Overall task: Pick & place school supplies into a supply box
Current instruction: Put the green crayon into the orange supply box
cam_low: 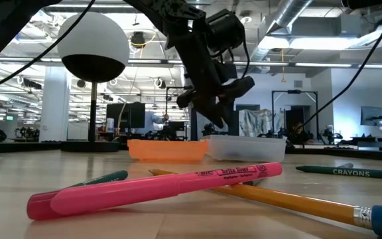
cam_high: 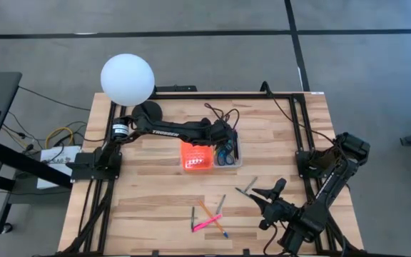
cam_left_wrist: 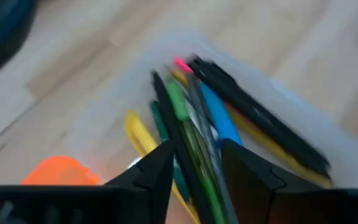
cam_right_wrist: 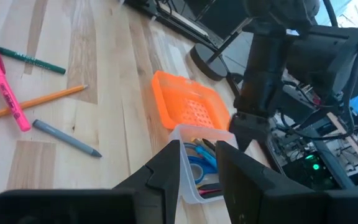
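Several supplies (cam_high: 207,216) lie loose on the tabletop (cam_high: 148,200), just left of the right pincer (cam_high: 268,202), fingers apart; left pincer (cam_high: 227,148) hangs parted over the box (cam_high: 235,160)

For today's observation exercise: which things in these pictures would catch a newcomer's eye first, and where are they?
The white globe lamp stands out at the table's far left corner. Mid-table, the left end effector hangs over the clear tray, beside an orange basket. Nearer the front edge, a pink highlighter lies crossed with a yellow pencil, close to the right end effector.
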Robot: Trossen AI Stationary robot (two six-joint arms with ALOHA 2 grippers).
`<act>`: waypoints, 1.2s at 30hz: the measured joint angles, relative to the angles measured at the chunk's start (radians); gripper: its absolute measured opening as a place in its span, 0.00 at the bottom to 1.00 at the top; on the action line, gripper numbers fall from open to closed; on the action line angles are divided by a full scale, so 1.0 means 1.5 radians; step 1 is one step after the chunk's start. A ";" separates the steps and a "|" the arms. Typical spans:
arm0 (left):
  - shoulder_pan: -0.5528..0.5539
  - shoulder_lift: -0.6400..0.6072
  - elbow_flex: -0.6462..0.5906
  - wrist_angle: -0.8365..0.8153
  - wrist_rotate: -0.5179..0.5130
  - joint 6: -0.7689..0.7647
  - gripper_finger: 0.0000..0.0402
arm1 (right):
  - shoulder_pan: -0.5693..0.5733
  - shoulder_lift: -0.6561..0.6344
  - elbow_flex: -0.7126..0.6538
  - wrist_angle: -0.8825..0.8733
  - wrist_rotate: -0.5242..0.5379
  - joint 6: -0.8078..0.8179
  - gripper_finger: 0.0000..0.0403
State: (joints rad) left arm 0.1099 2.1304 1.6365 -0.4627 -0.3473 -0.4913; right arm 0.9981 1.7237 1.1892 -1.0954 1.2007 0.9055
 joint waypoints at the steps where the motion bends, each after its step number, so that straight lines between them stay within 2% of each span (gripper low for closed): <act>1: -0.002 0.000 0.003 -0.014 0.016 0.017 0.34 | -0.002 0.000 0.000 0.000 -0.005 0.009 0.24; 3: -0.011 0.000 0.017 -0.056 0.025 0.039 0.36 | -0.008 0.000 0.000 0.000 -0.034 0.019 0.24; 5: -0.029 -0.001 0.030 -0.102 0.002 0.063 0.37 | -0.018 0.000 0.000 -0.001 -0.076 0.029 0.24; 9: -0.090 -0.002 0.034 -0.181 -0.108 0.118 0.37 | -0.044 0.000 0.000 -0.004 -0.148 0.068 0.24; 12: -0.144 -0.007 0.035 -0.234 -0.187 0.133 0.38 | -0.059 0.000 0.000 -0.008 -0.175 0.101 0.24; 15: -0.199 -0.010 0.035 -0.302 -0.225 0.130 0.38 | -0.064 0.000 0.000 -0.011 -0.191 0.137 0.24; 20: -0.304 -0.013 0.033 -0.396 -0.276 0.061 0.38 | -0.042 0.000 0.000 -0.016 -0.193 0.197 0.24; 24: -0.394 -0.014 0.000 -0.403 -0.321 -0.021 0.38 | -0.015 0.000 0.000 -0.012 -0.196 0.236 0.24; 28: -0.479 -0.014 -0.049 -0.390 -0.376 -0.117 0.38 | 0.009 0.000 0.000 -0.010 -0.229 0.271 0.24; 32: -0.549 -0.014 -0.086 -0.389 -0.445 -0.226 0.38 | 0.021 0.000 0.000 -0.017 -0.284 0.364 0.24; 36: -0.598 -0.013 -0.106 -0.391 -0.505 -0.299 0.38 | 0.008 0.000 0.000 -0.046 -0.391 0.497 0.24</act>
State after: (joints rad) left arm -0.7874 2.1101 1.4774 -1.0491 -1.1048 -0.9402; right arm 1.0100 1.7238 1.1892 -1.1637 0.6144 1.6505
